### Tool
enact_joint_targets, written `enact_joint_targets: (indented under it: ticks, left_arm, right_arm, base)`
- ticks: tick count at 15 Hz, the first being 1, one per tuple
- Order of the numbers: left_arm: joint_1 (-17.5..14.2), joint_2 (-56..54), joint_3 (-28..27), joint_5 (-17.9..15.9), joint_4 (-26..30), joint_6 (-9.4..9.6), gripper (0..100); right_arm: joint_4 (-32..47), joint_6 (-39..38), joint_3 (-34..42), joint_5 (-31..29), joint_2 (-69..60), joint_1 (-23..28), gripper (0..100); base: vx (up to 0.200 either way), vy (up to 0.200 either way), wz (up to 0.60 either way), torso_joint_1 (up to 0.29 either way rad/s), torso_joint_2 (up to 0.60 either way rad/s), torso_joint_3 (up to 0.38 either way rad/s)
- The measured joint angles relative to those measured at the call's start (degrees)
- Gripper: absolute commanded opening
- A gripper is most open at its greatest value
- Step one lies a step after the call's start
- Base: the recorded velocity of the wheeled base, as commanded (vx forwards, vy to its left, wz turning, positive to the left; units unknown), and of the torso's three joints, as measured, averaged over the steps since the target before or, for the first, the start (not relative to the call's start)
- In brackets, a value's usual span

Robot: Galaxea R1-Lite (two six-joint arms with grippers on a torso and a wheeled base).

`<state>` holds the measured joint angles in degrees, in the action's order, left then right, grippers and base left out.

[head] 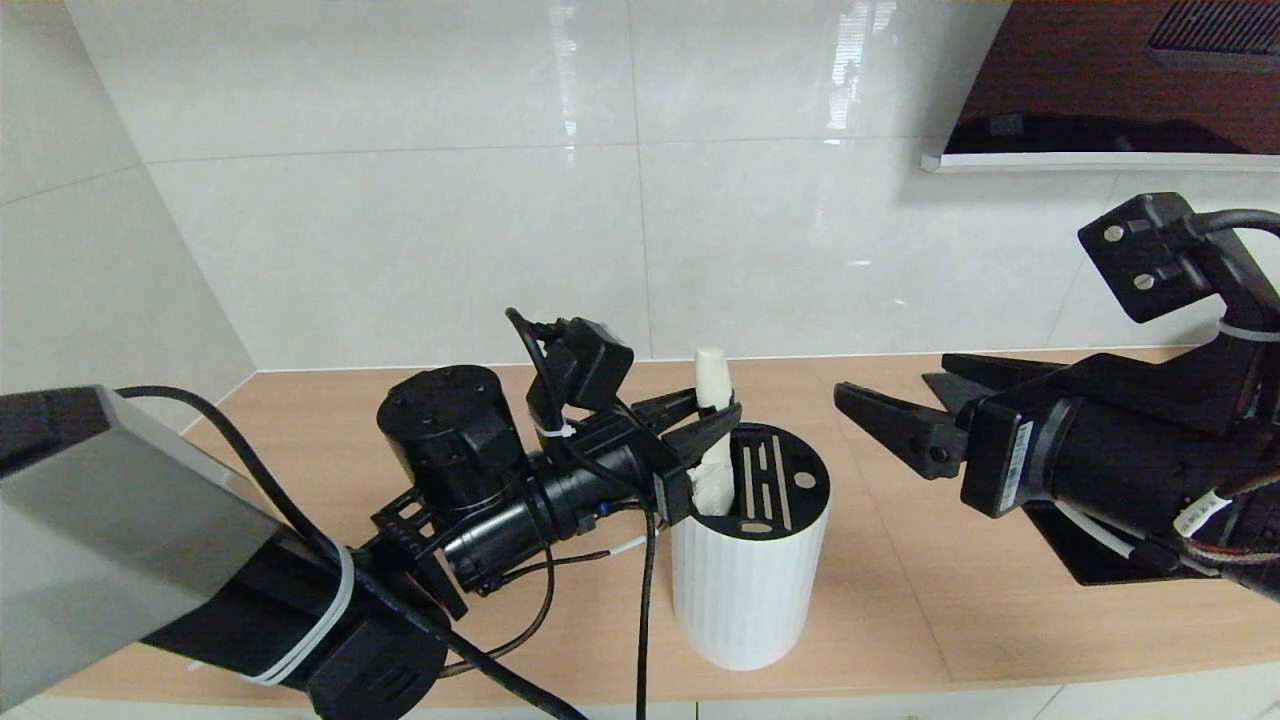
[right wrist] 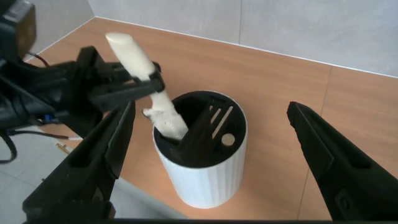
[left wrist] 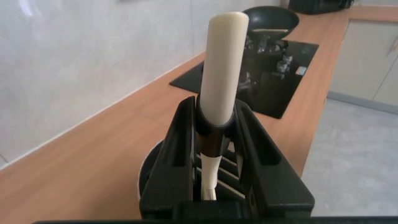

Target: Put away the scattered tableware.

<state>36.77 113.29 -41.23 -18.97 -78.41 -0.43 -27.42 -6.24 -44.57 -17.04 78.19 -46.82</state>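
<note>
In the head view the left hand (head: 715,415) is clamped on the white-handled utensil (head: 712,380), held upright so its lower end drops into the slotted holder (head: 745,590) on the table (head: 900,580); the left wrist view shows the grip at mid-handle; and in the right wrist view the right hand (right wrist: 208,121) gapes wide near the holder, presumably to keep clear.

Bright and even, lit from overhead. Glares in pale vertical streaks on the glossy wall tiles (head: 850,60). Leaves a grey shadow under the range hood (head: 1100,100) and faint ones on the wooden countertop (head: 900,580). Bows tile seams near the head view's edges
</note>
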Motion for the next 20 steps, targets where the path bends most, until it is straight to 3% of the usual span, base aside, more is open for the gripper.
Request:
enact_joint_targets:
  ticks: [9,10,13,20]
  left_arm:
    - [0.1,2.9,-1.0,1.2,-0.1,-0.46,0]
    - [0.1,3.0,-1.0,1.3,-0.1,-0.46,100]
    - [0.3,2.8,-1.3,1.3,-1.0,-2.63,100]
    - [0.4,2.2,-1.5,1.8,-3.3,-2.90,100]
  right_arm:
    - [0.0,0.0,0.1,0.0,0.1,0.0,100]
    - [0.0,0.0,0.1,0.0,0.1,0.0,100]
    - [0.0,0.0,0.1,0.0,0.1,0.0,100]
    - [0.0,0.0,0.1,0.0,0.1,0.0,100]
  base:
    - [0.000,0.000,0.00,0.000,0.00,0.000]
    - [0.000,0.000,0.00,0.000,0.00,0.000]
    - [0.000,0.000,0.00,0.000,0.00,0.000]
    - [0.000,0.000,0.00,0.000,0.00,0.000]
